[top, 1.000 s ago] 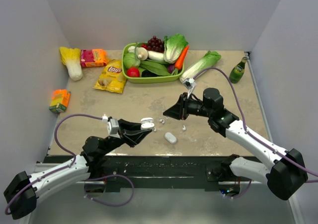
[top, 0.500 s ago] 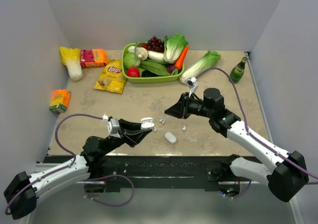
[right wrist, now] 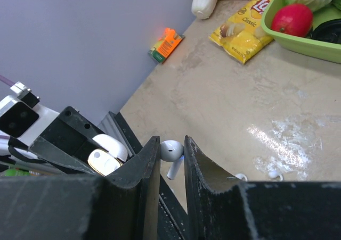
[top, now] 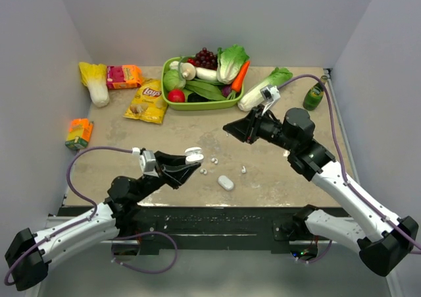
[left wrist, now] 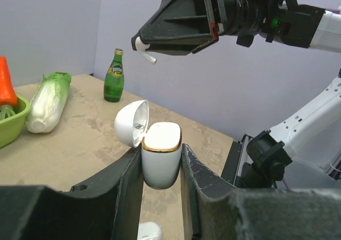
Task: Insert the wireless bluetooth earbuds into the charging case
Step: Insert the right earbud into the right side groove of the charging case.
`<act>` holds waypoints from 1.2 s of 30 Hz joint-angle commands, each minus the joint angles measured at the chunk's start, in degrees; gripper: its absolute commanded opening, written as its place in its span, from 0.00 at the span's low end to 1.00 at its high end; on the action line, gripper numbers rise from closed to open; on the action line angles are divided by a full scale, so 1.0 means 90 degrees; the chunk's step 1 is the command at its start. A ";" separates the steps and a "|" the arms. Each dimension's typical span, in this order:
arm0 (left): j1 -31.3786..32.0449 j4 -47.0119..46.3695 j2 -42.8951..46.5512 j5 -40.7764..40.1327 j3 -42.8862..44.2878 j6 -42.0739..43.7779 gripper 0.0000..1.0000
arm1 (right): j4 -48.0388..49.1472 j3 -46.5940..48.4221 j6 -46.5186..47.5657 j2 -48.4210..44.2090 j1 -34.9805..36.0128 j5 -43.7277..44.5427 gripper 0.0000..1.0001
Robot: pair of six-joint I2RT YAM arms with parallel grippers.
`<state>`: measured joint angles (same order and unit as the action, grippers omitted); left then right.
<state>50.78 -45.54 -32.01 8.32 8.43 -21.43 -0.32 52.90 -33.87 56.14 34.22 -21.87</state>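
Left claw (top: 187,166) clamps open case (left wrist: 161,160); right claw (top: 230,127) pinches one earbud (right wrist: 170,150), not inserted; other earbuds (top: 214,160) loose, case's 3 o'clock.

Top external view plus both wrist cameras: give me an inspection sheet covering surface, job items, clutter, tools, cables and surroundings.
Surface: tan table, scuffed.
Job's things: open charging case in the left tool; one earbud in the right tool; loose earbuds and a closed white case on the table.
Clutter: green basket of produce, chip bag, green bottle, orange box, two cabbages outside the basket.
Grippers: left tool shut on the case; right tool shut on the earbud.
Cables: purple cables loop off both arms.
Surroundings: grey walls.
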 commanded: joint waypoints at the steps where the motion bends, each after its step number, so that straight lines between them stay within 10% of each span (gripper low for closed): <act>1: 0.0031 -0.0252 -0.0115 -0.0211 0.0372 0.0086 0.00 | -0.0180 0.0225 0.0111 -0.0115 0.0046 0.0418 0.00; 20: 0.0139 -0.0409 -0.0330 -0.0416 0.0284 -0.0128 0.00 | -0.1225 0.0216 -0.0876 -0.0183 0.0085 0.1844 0.00; 36: 0.0139 -0.2288 -0.1247 -0.0670 0.0012 0.0144 0.00 | -0.0650 0.0421 0.0840 -0.0359 0.1557 0.3998 0.00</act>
<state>51.68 -51.72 -40.97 4.51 10.04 -21.82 -12.36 54.43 -34.63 55.37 40.99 2.37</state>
